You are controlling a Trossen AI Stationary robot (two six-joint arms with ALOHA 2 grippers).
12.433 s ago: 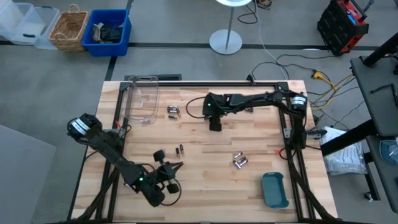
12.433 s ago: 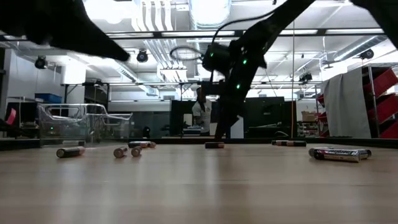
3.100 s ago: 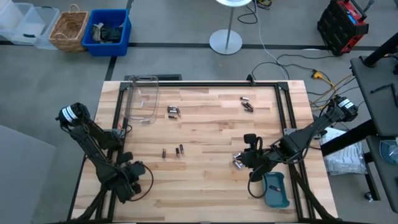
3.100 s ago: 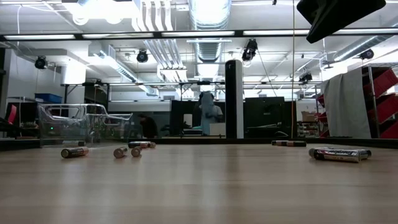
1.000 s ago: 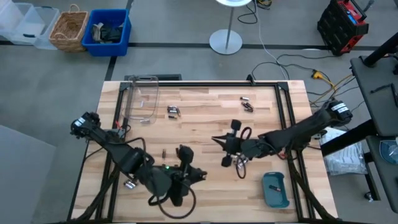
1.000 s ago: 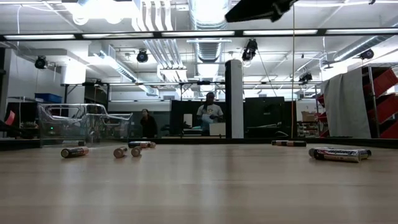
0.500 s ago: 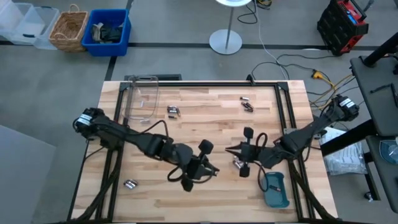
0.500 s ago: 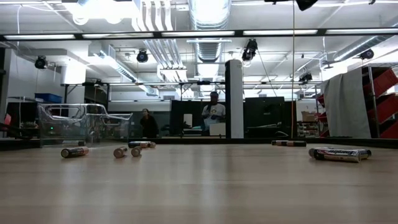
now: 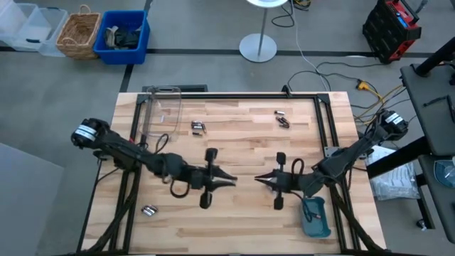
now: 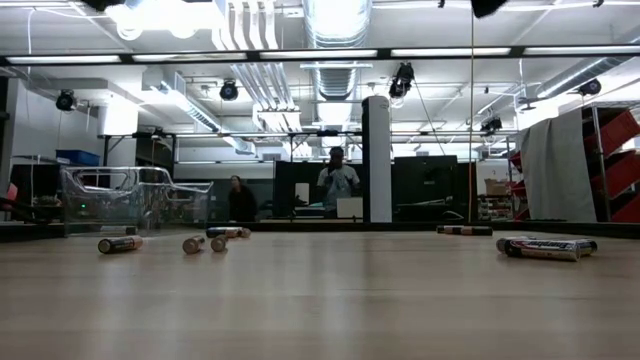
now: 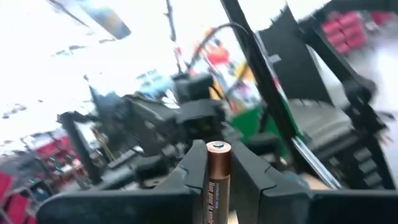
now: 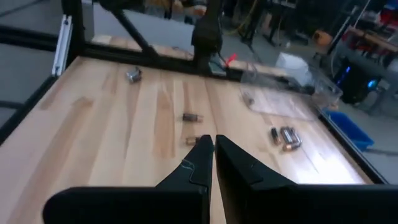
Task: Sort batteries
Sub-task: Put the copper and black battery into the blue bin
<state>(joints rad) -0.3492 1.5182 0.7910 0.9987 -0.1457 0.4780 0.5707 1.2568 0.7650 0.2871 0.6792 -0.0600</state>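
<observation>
My left gripper (image 9: 233,181) sits mid-table, tip pointing 3 o'clock, clamped on a copper-bodied cylindrical battery (image 11: 218,178) standing upright between the pads. Right gripper (image 9: 257,178) faces it, tip at 9 o'clock, fingers pressed together, holding nothing. Wood-plank table (image 9: 242,149).

light wooden desk (image 9: 234,142) with scattered items

batteries (image 9: 197,127) lie loose in small clusters; a clear plastic box (image 9: 162,114) and a teal tray (image 9: 315,217) occupy opposite corners.

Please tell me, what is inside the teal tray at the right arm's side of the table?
In the high view the teal tray shows one small dark item inside, probably a battery. The right gripper hangs beside the tray, not covering it. The rest looks bare.
</observation>
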